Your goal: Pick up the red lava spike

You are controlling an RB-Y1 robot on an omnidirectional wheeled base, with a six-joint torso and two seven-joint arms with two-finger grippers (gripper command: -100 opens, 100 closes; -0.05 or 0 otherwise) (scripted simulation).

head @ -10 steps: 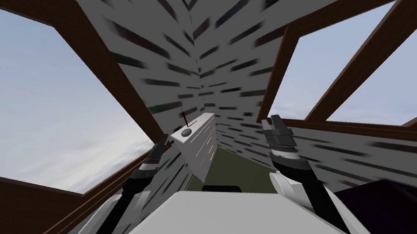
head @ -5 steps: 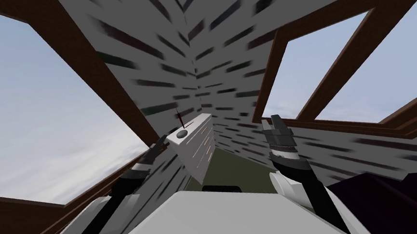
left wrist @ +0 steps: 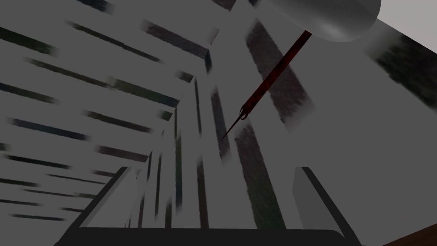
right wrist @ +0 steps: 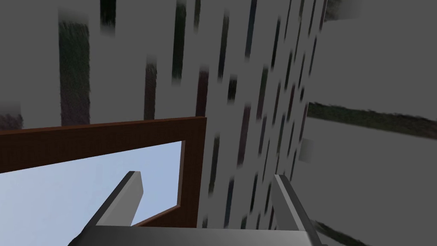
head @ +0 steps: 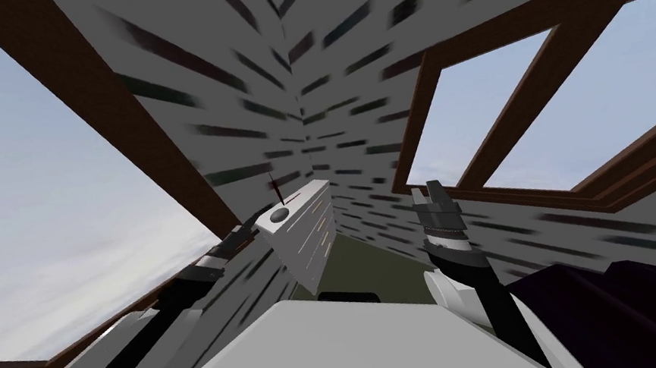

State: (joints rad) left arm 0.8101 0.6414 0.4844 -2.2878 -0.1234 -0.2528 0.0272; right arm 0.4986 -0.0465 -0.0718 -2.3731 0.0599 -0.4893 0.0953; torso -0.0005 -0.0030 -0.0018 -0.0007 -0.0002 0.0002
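The red spike [head: 274,189] stands upright just behind a grey dome on top of a white chest of drawers [head: 306,195]. The dome sits at the near end of that top, close to its near edge and corner, and a thin reddish thing lies on the top behind it. The chest stands in the corner of the room, with one side along the dash-patterned wall [head: 236,126] under the left window [head: 39,208]. Its drawer fronts face a narrow strip of olive floor [head: 362,266], which runs between the chest and the opposite wall.

The left gripper [head: 247,230] sits just beside the chest's near corner, in the tight gap between the chest and the left wall. I cannot tell whether it touches the edge. In the left wrist view its fingers [left wrist: 304,196] are spread apart with nothing between them. The dark red shaft runs from behind the dome toward the gap between them, and its thin tip stops well short of the fingertips. Only wall lies behind the shaft.

The right gripper [head: 435,199] is raised on the far side of the floor strip, near the wall below the right window [head: 495,122] and well apart from the chest. Its fingers [right wrist: 128,192] are also spread and empty. A dark purple piece of furniture [head: 621,307] fills the near right corner.
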